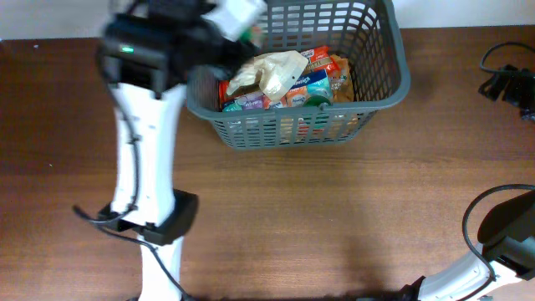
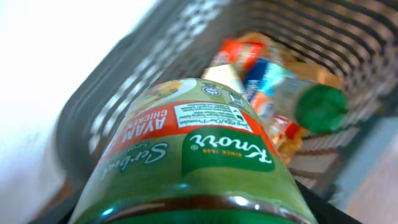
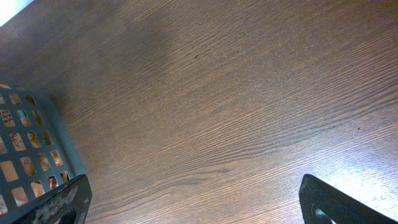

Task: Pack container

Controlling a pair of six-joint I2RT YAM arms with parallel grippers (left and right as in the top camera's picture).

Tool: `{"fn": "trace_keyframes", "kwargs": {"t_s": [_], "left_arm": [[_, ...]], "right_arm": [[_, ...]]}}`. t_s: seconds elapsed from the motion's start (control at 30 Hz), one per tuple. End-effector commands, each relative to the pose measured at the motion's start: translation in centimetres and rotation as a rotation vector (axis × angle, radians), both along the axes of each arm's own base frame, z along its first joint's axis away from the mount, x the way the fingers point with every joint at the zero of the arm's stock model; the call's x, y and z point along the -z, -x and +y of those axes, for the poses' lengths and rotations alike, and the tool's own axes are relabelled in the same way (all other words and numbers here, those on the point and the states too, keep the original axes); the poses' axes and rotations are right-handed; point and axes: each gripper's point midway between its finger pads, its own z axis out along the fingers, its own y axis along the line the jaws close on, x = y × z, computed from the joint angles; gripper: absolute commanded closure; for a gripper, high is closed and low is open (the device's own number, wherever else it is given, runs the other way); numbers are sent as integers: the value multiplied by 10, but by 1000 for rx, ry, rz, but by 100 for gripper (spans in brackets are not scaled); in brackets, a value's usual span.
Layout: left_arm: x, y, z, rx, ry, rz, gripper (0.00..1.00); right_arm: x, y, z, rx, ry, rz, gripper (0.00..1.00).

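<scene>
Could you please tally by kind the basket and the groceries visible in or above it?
Grey basket: 1
Knorr chicken seasoning tub, held over it: 1
Green-capped bottle: 1
Crumpled cream bag: 1
Small colourful packets: at least 3, too jumbled to count fully
Total: at least 7

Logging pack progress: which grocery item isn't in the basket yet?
The Knorr jar, with the green-and-orange label, held by the left gripper at the basket rim. The packets, pale bag and green-capped item already lie inside.
</scene>
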Motion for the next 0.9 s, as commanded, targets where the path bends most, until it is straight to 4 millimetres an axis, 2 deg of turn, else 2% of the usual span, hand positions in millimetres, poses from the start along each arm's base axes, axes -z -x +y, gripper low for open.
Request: {"fn": "trace_keyframes", "kwargs": {"t_s": [0.0,0.07,0.17,0.33,0.43,0.57,0.6,0.63,0.7,0.87], "left_arm": [[15,0,-30,202,-202,-83,98],[33,-4,-49,257,-230,-69,98],[64,-14,-58,275,-254,-8,98],[131,-16,-50,257,-309,202,98],[155,-11,-46,263,-335,277,98],[174,-9,-43,263,-353,331,74],[179,-9,-39,252,-355,351,33],[180,-10,-36,235,-352,359,1],[180,-14,-32,173,-332,369,1],[145,-30,-16,-78,-182,337,1]], "right_arm": [[-5,1,4,1,-4,-13,1],[-5,1,4,1,-5,-13,1],[-5,1,4,1,-5,-13,1],[-5,1,4,1,-4,-13,1],[-5,1,4,1,-5,-13,1],[-5,1,4,1,-4,-13,1],[-5,1,4,1,-5,-13,1],[-5,1,4,1,-5,-13,1],[-5,1,4,1,-5,-13,1],[-5,1,4,1,-5,-13,1]]}}
